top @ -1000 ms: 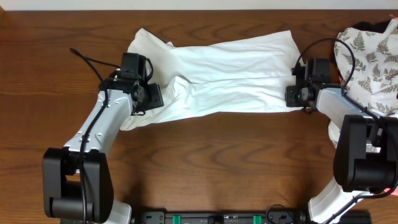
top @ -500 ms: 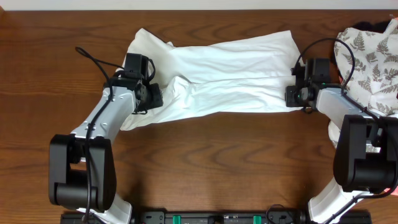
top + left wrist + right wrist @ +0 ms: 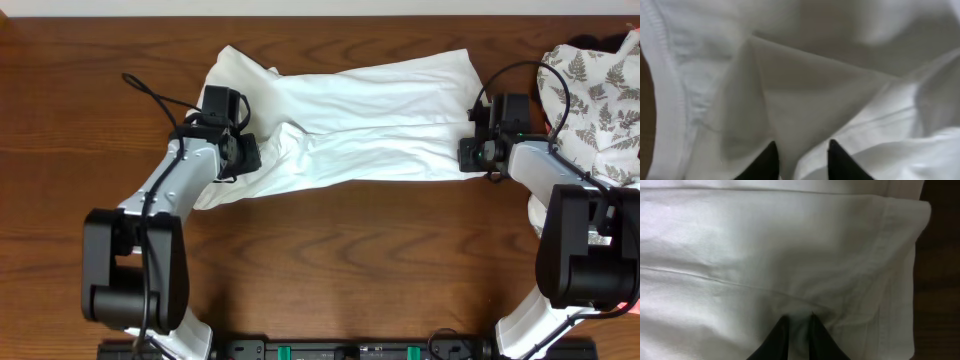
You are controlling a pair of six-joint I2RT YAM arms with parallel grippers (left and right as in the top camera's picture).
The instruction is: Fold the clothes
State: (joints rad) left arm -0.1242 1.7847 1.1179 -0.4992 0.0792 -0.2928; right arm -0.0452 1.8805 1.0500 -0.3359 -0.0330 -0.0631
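T-shirt (image 3: pixel 370 110), plain white, lies spread across the upper middle of the wooden table (image 3: pixel 350 260), long from left to right, with folds and wrinkles along its middle. You have the left gripper (image 3: pixel 250 155) on the left part of the shirt, near its lower left edge. In the left wrist view its two dark fingertips (image 3: pixel 767 162) stand at the bottom of the frame with a raised fold of white cloth between them, and creases run up from that place. The jaws are narrow but a gap shows between them, so you cannot tell whether the fold is really pinched or only enclosed. The right gripper (image 3: pixel 465 152) is at the right end of the shirt, on the lower right corner. In the right wrist view its fingertips (image 3: pixel 782 335) are close together at the bottom centre and clamp a small pucker of cloth just beside the stitched hem, with wrinkles spreading from the pinch. A second cloth with grey fern-leaf print (image 3: pixel 600 90) is heaped at the upper right edge of the frame, apart from the shirt, behind the right arm.
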